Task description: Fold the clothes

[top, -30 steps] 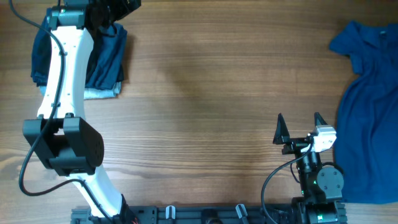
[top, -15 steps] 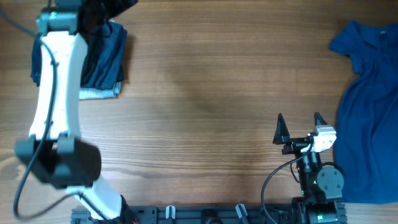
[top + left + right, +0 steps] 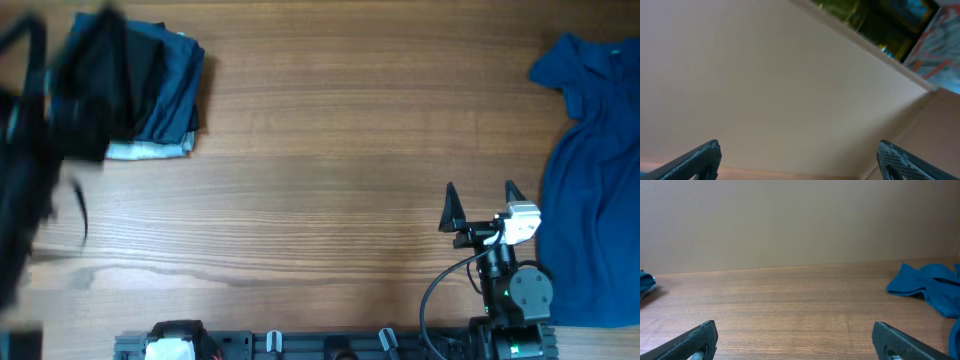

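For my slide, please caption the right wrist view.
Open right hand over a brown wooden table; bright blue shirt at far right.

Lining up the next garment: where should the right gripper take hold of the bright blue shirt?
Probably its long left edge, coming in from the left across the table. The bright blue shirt runs off frame to the right, and that edge lies nearest the open right gripper.

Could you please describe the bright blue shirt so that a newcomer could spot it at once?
Look at the wooden table from above and go to its right-hand edge, past the open right gripper. The bright blue shirt lies there, spread loose. Unlike the navy and pale blue pile at the far left corner, it is vivid blue and unfolded.
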### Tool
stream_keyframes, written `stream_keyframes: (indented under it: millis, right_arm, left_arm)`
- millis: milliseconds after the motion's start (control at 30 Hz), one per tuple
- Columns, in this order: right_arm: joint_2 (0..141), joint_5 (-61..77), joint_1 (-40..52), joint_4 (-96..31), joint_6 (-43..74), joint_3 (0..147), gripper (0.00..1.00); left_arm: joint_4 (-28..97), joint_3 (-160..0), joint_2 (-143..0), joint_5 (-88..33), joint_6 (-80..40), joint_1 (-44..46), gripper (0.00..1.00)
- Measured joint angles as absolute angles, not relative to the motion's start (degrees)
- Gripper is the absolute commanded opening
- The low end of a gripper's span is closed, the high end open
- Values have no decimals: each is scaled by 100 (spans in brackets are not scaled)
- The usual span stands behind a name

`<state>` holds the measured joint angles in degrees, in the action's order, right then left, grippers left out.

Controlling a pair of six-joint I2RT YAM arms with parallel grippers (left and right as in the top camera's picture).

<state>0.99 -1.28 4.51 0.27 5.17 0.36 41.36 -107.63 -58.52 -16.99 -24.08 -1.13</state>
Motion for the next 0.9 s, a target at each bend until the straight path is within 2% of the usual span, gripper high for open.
stream_keyframes:
  millis: [100, 400, 500, 767, 900]
  right_arm:
    - [104, -128, 451, 27, 517, 36, 100]
    - [104, -108, 451, 25, 517, 36, 99]
    - [104, -106, 451, 23, 519, 36, 100]
    - [104, -108, 451, 25, 517, 36, 99]
    - [104, -106, 451, 23, 517, 36, 100]
  left_arm:
    - [4189, -9524, -4475, -1695, -2383, -113, 100]
    - [4058, -4882, -2032, -1498, -2342, -226, 100]
    - [3581, -3879, -1579, -1369, -2342, -233, 100]
    - [904, -1431, -443, -751, -2340, -242, 100]
    - [464, -681, -150, -611, -2340, -242, 100]
